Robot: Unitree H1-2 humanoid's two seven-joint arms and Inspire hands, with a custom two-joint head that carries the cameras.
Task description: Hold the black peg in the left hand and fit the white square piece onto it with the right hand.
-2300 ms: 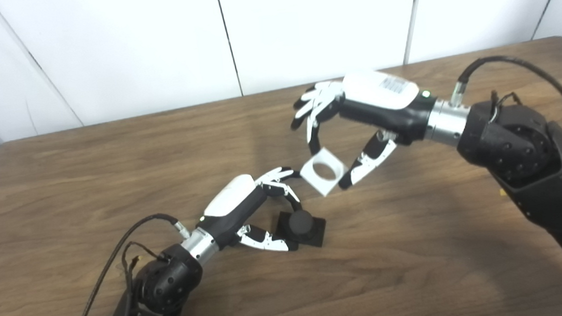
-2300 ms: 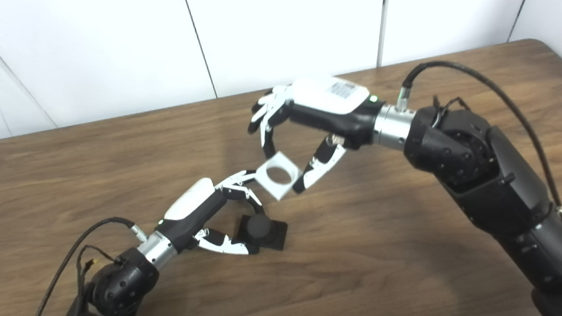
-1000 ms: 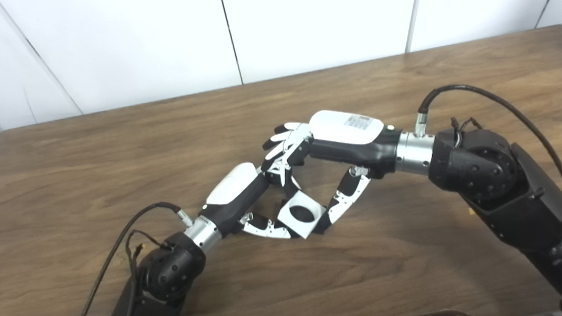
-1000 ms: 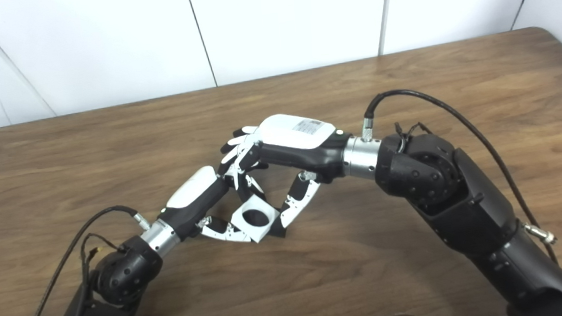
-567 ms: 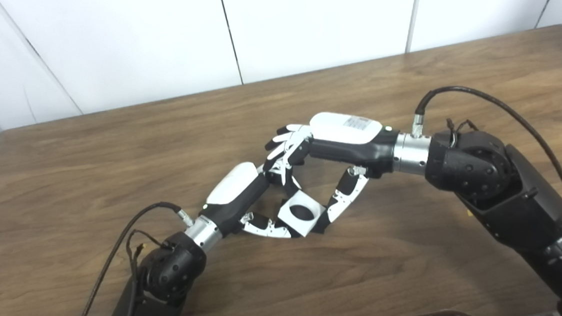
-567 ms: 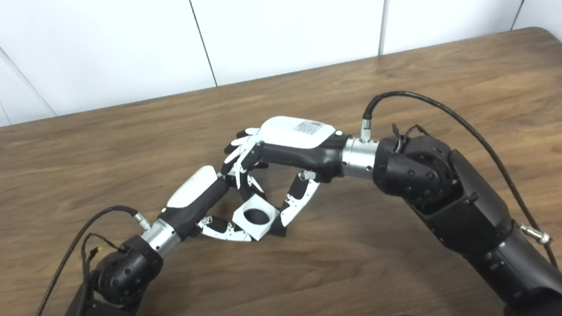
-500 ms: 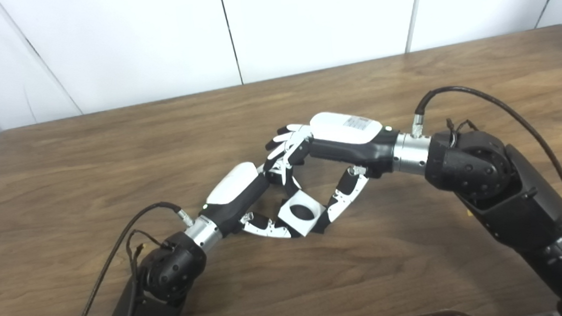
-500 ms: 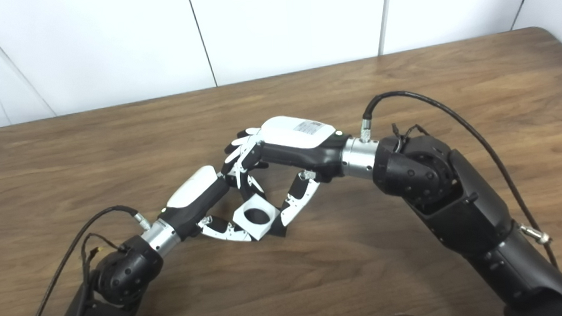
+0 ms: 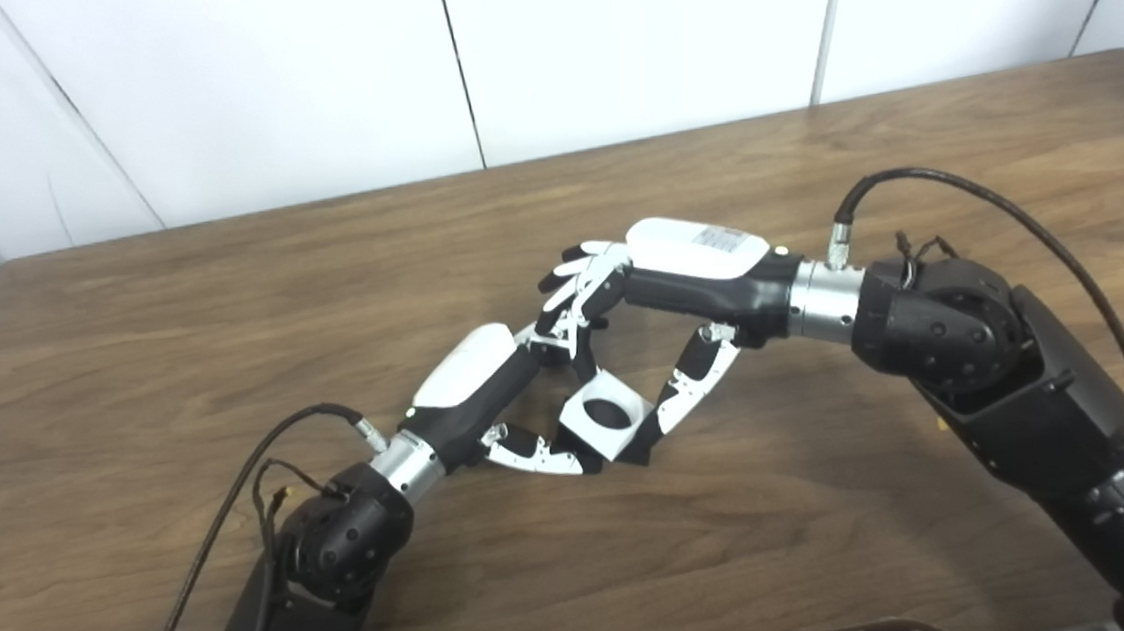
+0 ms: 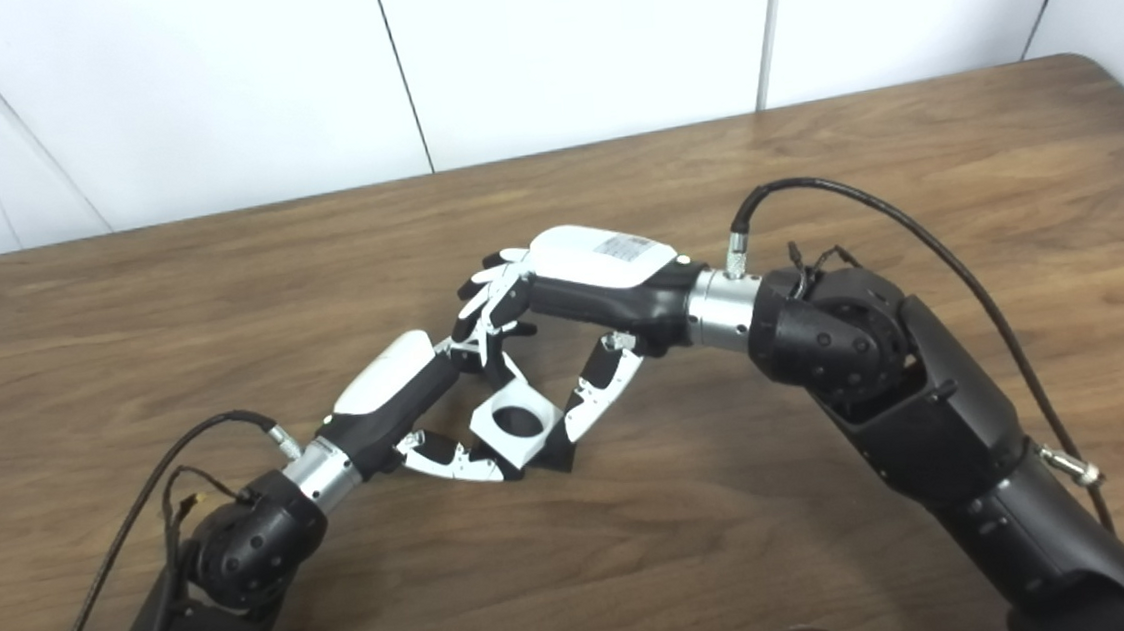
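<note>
Pinching the small white square piece with a round hole (image 9: pixel 606 413) between its thumb and fingers, the right hand (image 9: pixel 666 292) holds it flat over the spot where the black peg on its square black base (image 10: pixel 555 458) stands on the brown wooden worktop (image 9: pixel 837 494). The peg itself is almost fully hidden; only a dark shape shows inside the round hole and a black corner beside the right thumb, so I cannot tell if the piece is seated fully or only partly on. The left hand (image 9: pixel 518 399) lies low on the worktop, its thumb and fingers closed around the base from two sides; I judge this grip is there so that the peg does not slide or tip while the piece is pressed down. The right hand grips the white piece by its outer edges, which leaves the hole free for the peg. The hands are very close, fingers nearly touching, so a small wrong push could knock the base.
</note>
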